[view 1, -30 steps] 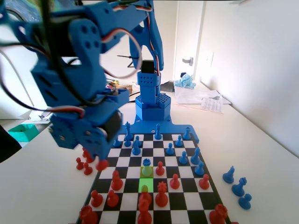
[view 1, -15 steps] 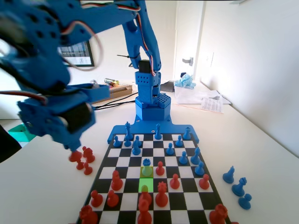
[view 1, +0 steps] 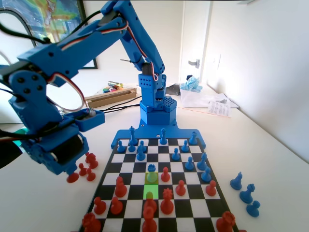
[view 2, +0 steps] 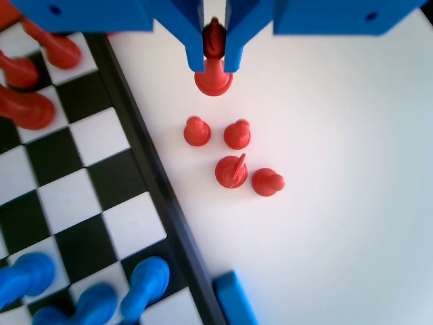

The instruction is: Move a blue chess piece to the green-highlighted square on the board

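Observation:
My gripper [view 1: 72, 173] hangs off the board's left side in the fixed view, shut on a red pawn [view 1: 73, 178] just above the table. In the wrist view the jaws of the gripper [view 2: 214, 64] pinch that red pawn [view 2: 214, 80] by its head. A small blue pawn [view 1: 151, 168] stands on the farther of two green-highlighted squares [view 1: 151, 178]. The nearer green square [view 1: 151, 190] is partly hidden by a red piece's head. The board [view 1: 193, 211] holds blue pieces at the far end and red ones near the camera.
Several red pieces [view 1: 89, 165] stand on the table beside the board's left edge, right by the held pawn; in the wrist view these red pieces [view 2: 233, 157] lie just below the jaws. Three blue pieces [view 1: 246, 193] stand off the board's right side.
The arm has swung left off the board with the red pawn and come down towards the table beside the red cluster.

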